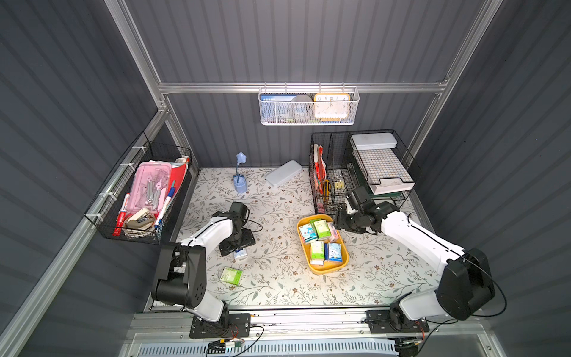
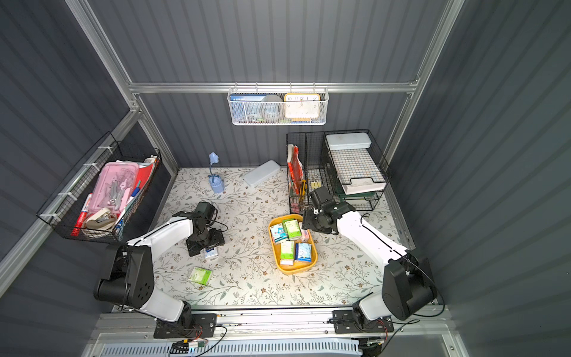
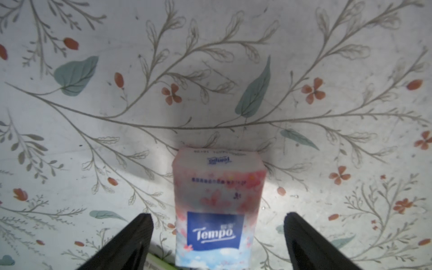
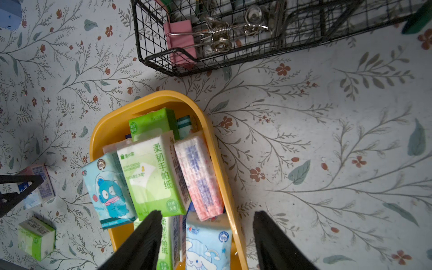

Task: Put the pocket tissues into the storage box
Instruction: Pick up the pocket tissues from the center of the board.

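Left tool (image 3: 217,215) gapes wide astride a pink packet (image 3: 217,187), touching nothing.

White arm links (image 1: 217,239), black joints (image 1: 185,278), black cables (image 1: 504,298).

Pocket tissues (image 1: 321,230) in the storage box (image 1: 324,270); two loose packets (image 1: 231,275) on the table (image 1: 278,287), left of it

The counter (image 1: 278,278) is white, printed with grey-green twigs, teal leaves and rust-red flowers. The storage box (image 1: 326,269) is yellow. The pocket tissues (image 4: 154,177) in it are green-and-white, pale blue with cartoon figures, and pink-speckled with blue print. Of the 2 outside it, the blossom packet (image 3: 217,205) is white with pink flowers and a dark blue logo panel; the green packet (image 1: 231,275) is light green and white.
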Robot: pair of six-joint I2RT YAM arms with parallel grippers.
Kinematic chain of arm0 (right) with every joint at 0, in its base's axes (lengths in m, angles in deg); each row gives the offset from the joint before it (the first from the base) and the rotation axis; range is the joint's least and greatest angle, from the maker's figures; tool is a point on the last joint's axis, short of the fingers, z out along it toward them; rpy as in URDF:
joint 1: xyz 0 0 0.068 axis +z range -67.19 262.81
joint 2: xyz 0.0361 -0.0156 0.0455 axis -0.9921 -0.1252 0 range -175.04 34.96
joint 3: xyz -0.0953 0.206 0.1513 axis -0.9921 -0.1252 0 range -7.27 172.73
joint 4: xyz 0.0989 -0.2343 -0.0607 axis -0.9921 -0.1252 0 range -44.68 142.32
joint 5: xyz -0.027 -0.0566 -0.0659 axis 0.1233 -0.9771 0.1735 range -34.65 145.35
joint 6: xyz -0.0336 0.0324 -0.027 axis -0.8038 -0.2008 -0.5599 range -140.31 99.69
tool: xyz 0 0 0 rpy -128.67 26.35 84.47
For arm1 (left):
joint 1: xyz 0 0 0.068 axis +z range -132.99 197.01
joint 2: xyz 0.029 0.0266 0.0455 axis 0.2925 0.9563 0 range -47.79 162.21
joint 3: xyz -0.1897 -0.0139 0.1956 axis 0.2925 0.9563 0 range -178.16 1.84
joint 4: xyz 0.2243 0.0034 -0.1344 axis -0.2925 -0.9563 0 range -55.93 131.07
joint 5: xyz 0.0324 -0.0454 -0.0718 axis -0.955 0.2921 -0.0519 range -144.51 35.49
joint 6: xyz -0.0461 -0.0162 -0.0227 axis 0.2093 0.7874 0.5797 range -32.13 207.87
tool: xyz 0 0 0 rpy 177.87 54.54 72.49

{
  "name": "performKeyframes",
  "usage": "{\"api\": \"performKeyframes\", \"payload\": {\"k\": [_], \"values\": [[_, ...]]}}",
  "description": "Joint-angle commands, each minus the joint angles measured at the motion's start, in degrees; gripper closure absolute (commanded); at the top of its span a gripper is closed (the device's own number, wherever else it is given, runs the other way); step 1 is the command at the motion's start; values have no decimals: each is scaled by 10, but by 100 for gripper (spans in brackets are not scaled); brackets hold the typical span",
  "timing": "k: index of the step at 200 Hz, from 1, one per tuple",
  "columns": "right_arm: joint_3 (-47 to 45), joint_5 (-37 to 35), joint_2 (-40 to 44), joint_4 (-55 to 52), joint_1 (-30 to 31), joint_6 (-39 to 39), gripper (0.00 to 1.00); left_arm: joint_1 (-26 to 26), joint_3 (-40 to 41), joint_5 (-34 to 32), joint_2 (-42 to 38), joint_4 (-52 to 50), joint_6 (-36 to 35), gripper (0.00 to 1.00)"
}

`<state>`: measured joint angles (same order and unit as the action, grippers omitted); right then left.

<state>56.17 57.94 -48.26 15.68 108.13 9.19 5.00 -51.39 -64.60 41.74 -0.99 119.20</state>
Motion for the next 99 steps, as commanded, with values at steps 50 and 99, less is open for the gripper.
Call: {"api": "performKeyframes", "payload": {"k": [50,99], "values": [[14,-7,3,-21,-2,-4,34,2,13,16,30,42,-16,15],[12,-13,3,-24,-3,-4,33,2,21,16,46,50,-14,36]]}}
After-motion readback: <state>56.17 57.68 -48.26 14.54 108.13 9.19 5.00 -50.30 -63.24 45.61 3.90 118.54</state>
